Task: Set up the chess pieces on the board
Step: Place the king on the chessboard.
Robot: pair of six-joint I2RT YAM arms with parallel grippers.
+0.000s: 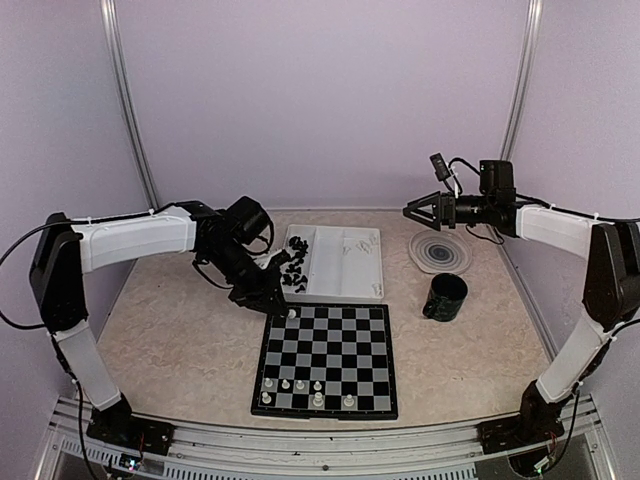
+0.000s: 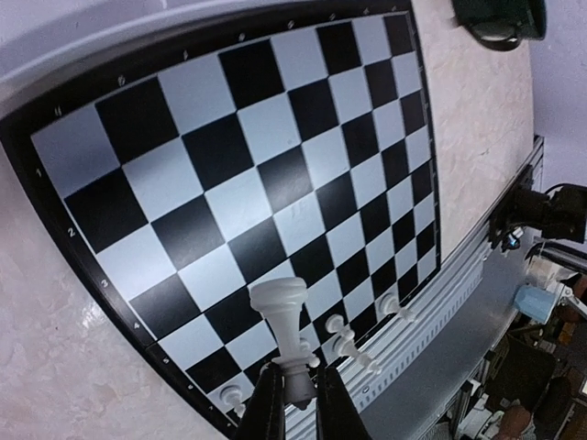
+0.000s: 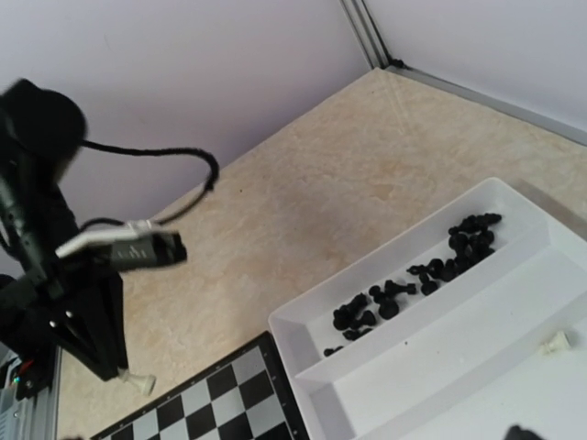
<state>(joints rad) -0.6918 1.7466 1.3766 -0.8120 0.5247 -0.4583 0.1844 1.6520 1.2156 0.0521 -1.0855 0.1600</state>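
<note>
A white piece [image 2: 280, 307] is pinched near its top between the two fingers [image 2: 267, 403] of the left gripper [image 2: 295, 403]. From above, this piece [image 1: 291, 313] is seen held at the far left corner of the board [image 1: 335, 345]. It is held clear of the surface.

The board is laid on the table [image 1: 180, 340], between the two arms. Several white pieces [image 1: 300, 385] are stood in its two nearest rows, mostly toward the left. The other squares are seen bare.

Just beyond the board a white tray [image 1: 350, 265] is placed. A heap of black pieces [image 1: 295, 270] is gathered in its left compartment. Several small white pieces are seen lying in the neighbouring compartment.

The right gripper [image 1: 413, 214] is held high above the table, to the right of the tray. Its fingers are spread wide and nothing is held between them. Below it a round grey disc [image 1: 440, 252] is laid flat, and a dark cup [image 1: 444, 297] is stood just near of the disc, to the right of the board.
</note>
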